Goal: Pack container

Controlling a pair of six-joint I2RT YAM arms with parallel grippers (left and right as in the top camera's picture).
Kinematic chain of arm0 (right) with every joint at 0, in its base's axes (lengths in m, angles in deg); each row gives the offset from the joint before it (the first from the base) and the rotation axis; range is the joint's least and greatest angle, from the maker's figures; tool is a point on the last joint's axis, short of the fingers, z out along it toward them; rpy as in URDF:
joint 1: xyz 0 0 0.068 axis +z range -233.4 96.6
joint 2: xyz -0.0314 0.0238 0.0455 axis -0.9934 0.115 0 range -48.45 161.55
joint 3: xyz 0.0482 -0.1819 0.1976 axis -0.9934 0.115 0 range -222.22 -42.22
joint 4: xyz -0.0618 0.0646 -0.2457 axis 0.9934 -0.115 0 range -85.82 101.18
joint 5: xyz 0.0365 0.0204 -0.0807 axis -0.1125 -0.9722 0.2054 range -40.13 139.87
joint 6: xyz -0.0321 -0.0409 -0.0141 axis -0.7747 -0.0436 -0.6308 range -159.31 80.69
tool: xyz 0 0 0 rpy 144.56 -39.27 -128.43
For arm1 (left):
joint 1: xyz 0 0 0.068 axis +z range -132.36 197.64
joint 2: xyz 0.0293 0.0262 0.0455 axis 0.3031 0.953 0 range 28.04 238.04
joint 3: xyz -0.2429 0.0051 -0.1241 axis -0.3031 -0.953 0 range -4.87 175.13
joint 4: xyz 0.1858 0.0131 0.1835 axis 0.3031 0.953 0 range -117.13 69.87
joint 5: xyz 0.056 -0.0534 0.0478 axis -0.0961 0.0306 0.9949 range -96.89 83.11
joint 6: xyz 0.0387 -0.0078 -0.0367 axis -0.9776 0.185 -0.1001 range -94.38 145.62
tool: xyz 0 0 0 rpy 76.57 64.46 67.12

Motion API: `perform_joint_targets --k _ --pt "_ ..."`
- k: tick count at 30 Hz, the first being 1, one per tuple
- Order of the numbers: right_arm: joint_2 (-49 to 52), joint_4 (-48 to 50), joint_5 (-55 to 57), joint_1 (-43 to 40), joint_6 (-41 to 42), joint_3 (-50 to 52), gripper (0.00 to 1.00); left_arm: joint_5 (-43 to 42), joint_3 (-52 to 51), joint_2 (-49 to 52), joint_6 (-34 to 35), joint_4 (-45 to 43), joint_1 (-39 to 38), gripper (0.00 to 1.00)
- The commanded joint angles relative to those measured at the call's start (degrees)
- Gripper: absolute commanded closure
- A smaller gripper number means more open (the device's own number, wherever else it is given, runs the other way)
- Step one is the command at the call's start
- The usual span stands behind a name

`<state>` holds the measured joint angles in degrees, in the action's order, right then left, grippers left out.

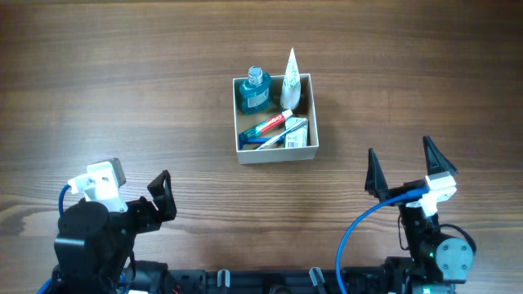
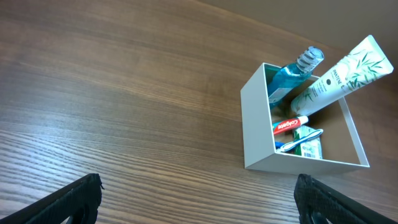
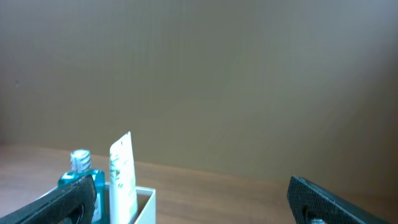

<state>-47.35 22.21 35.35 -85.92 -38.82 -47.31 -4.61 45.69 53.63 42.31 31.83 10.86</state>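
Observation:
The container point(image 1: 278, 154), a square white-walled box with a tan inside, stands at the middle of the table. It holds a blue bottle point(image 1: 254, 91), an upright white tube point(image 1: 289, 82), a red-white toothpaste point(image 1: 270, 125), a blue toothbrush point(image 1: 268, 141) and a white-green packet point(image 1: 296, 133). My left gripper point(image 1: 162, 196) is open and empty near the front left, well short of the box. Its wrist view shows the container point(image 2: 256, 124) up to the right of the left gripper point(image 2: 198, 186). My right gripper point(image 1: 400, 149) stands open and empty at the front right, with the container's corner point(image 3: 146, 202) low on the left.
Bare wooden tabletop point(image 1: 122, 82) surrounds the box on all sides. The arm bases and a blue cable point(image 1: 359, 229) lie along the front edge. A plain brown wall point(image 3: 217, 74) fills the background of the right wrist view.

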Motion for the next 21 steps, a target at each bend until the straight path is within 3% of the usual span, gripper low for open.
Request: perform_joint_targets --k 1,7,14,21 --pt "-0.94 3.28 2.56 0.76 -0.52 3.23 0.00 0.76 -0.28 -0.24 0.50 -0.13 0.15 0.00" --pt "-0.94 0.57 5.51 2.49 -2.14 4.79 0.00 0.76 -0.28 -0.24 0.50 -0.13 0.15 0.00" --pt "-0.94 -10.23 5.51 2.62 -1.88 4.79 0.00 0.79 -0.28 -0.24 0.50 -0.13 0.15 0.00" --pt "-0.94 -10.38 5.51 2.62 -1.62 4.79 0.00 0.76 -0.28 -0.24 0.50 -0.13 0.15 0.00"
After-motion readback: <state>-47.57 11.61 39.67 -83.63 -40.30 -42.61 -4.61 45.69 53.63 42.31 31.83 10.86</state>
